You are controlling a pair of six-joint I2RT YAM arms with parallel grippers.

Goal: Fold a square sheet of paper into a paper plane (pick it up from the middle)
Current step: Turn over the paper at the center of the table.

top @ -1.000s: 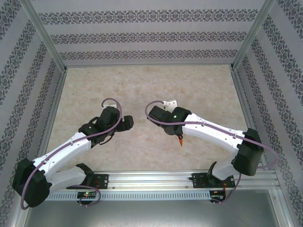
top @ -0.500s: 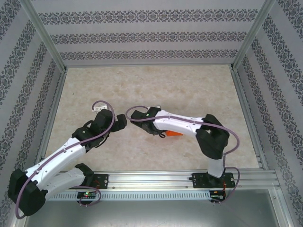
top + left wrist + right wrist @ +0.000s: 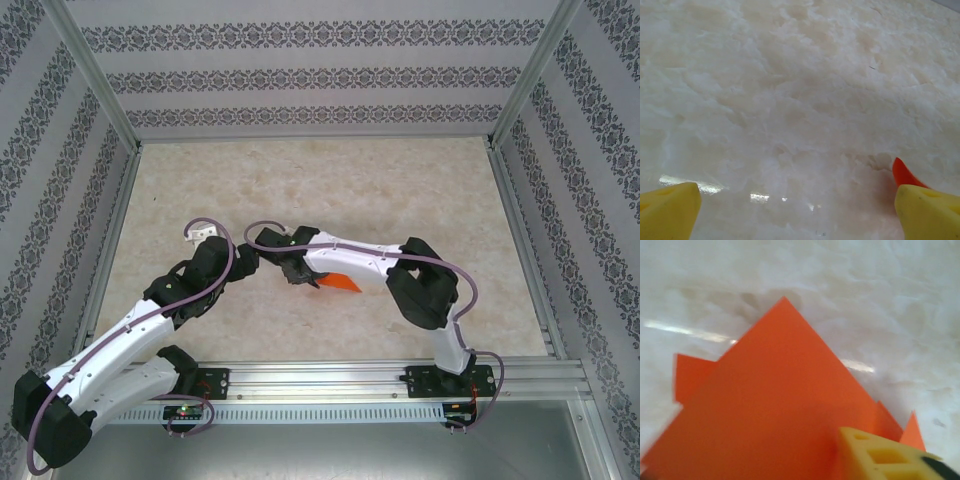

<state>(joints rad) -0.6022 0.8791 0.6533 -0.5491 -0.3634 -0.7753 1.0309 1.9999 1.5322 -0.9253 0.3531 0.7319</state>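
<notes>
The square sheet of paper is bright orange and folded into a pointed paper plane [image 3: 341, 283]. It lies low over the marble table, under my right forearm. In the right wrist view the paper plane [image 3: 775, 410] is a big triangle with flaps at its sides, tip pointing away. It rests against one yellow finger [image 3: 885, 457] and hides the other one. My right gripper [image 3: 297, 272] is at the plane's left end. My left gripper [image 3: 247, 263] is just left of it. The left gripper [image 3: 797, 210] is wide open with only table between its fingers. An orange tip [image 3: 903, 173] shows past its right finger.
The marble-patterned table [image 3: 330, 180] is boxed in by patterned walls and aluminium posts [image 3: 100, 95]. A metal rail [image 3: 320, 378] with both arm bases runs along the near edge. The right elbow [image 3: 425, 285] is bent up over the table's near right part.
My right arm has swung left and down, taking the orange paper from hanging to low over the table. My left gripper has drawn back to the left.
</notes>
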